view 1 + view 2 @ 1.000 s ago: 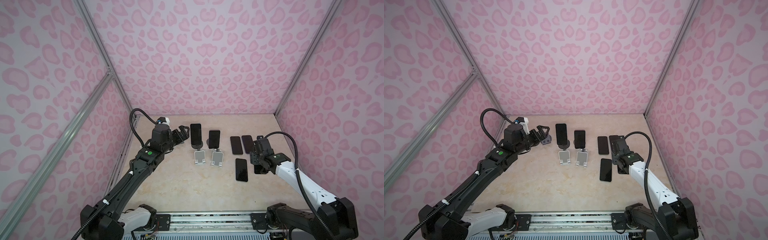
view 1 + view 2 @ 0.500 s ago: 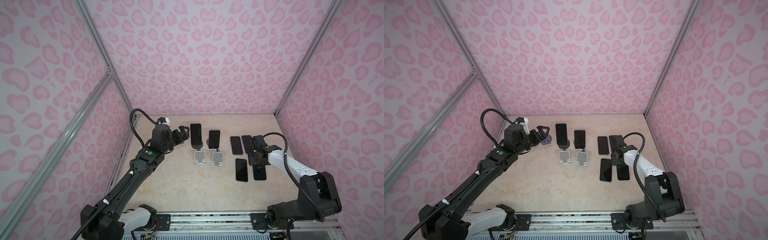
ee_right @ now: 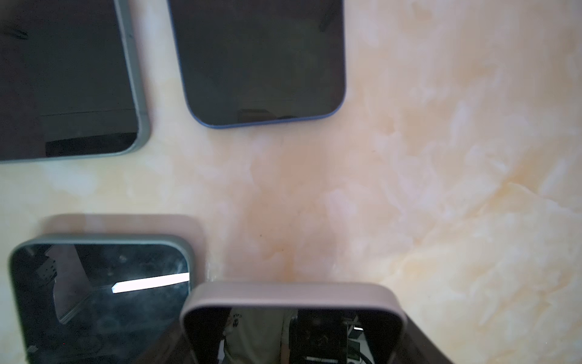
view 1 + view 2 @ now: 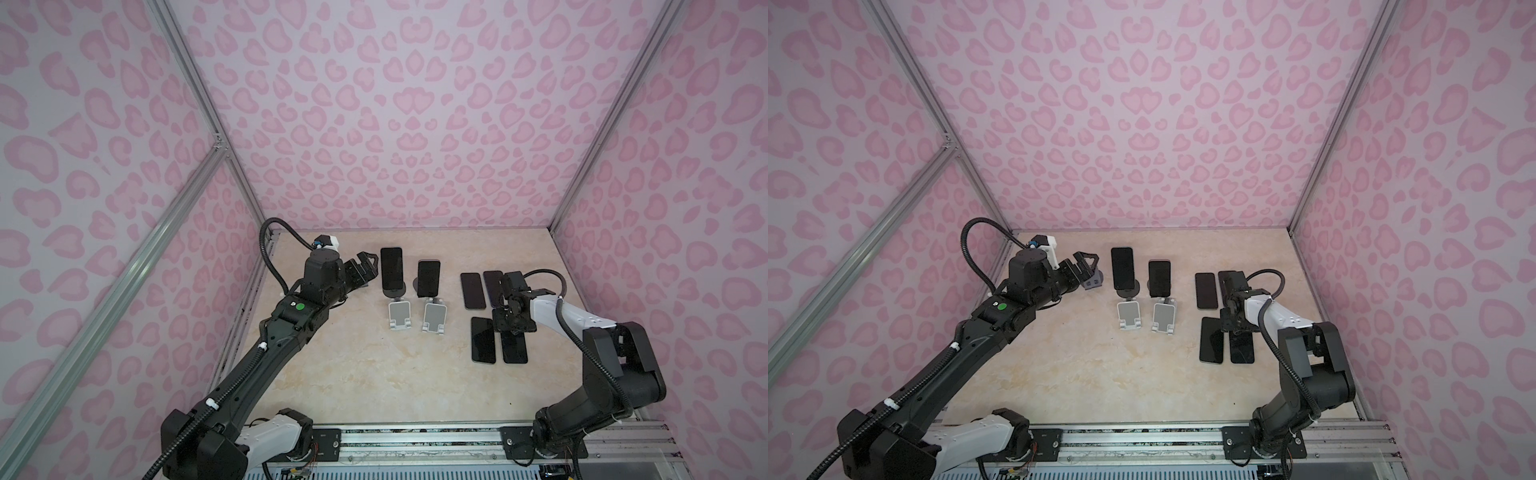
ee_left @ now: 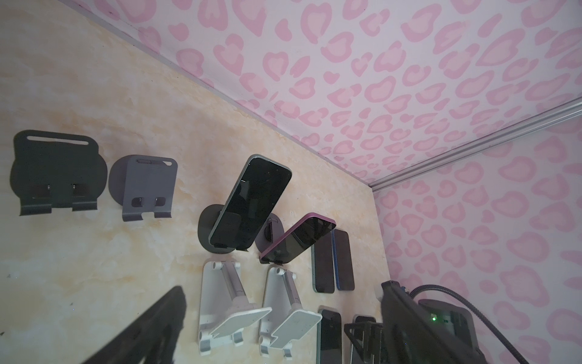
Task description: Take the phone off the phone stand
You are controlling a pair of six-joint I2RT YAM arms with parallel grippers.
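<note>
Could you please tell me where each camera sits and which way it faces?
Both top views: high over the front rail, looking down and back at the table; left arm and right arm show, left gripper open, right gripper shut on the pink-cased phone.
Left wrist: on the left arm, facing the green-edged phone and purple-edged phone on stands; both own fingers show.
Right wrist: low over the table, looking down at the blue-edged phone and held phone; fingers barely show.
Shared: both wrist views show the blue-edged phone.

In both top views the right tool covers the far end of the phone at 3 o'clock; the right wrist view's edge crops it.
</note>
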